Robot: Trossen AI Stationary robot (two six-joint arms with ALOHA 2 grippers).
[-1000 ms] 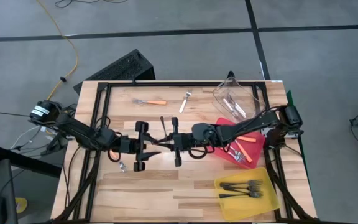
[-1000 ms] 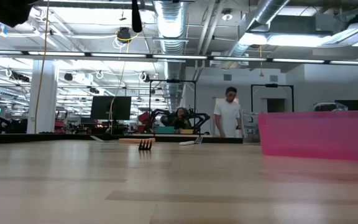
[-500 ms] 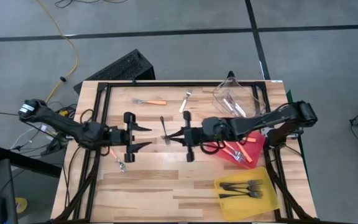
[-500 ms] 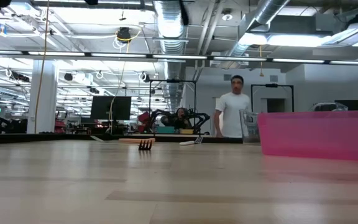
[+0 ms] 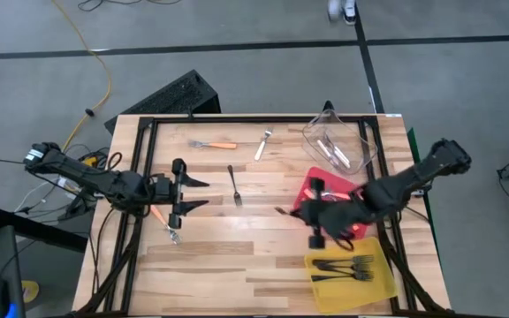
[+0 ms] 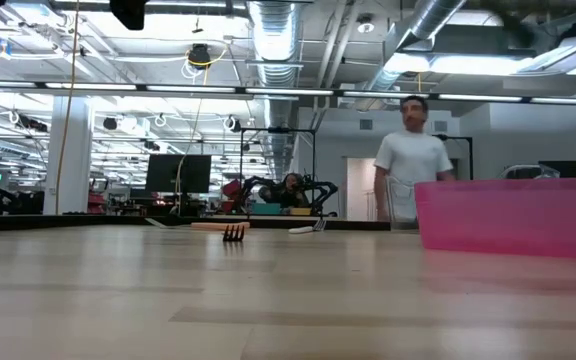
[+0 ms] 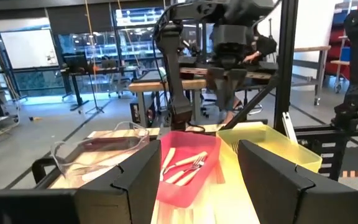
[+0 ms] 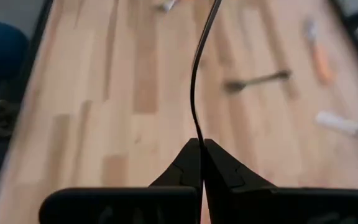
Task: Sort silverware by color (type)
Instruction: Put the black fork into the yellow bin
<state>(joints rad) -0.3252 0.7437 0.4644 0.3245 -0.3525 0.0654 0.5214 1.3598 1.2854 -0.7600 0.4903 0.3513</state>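
One thin all-black fork (image 8: 196, 81), pinched by its very end in the closed right gripper (image 8: 200, 155) near the yellow plastic bin (image 5: 380, 274), could swivel and miss; left gripper (image 5: 194, 194) open, idle.

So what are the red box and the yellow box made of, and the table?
The red box and the yellow box look like thin plastic: glossy, and light glows through their walls. The table looks like wood, pale butcher-block strips with visible grain, probably sealed, given its faint sheen.
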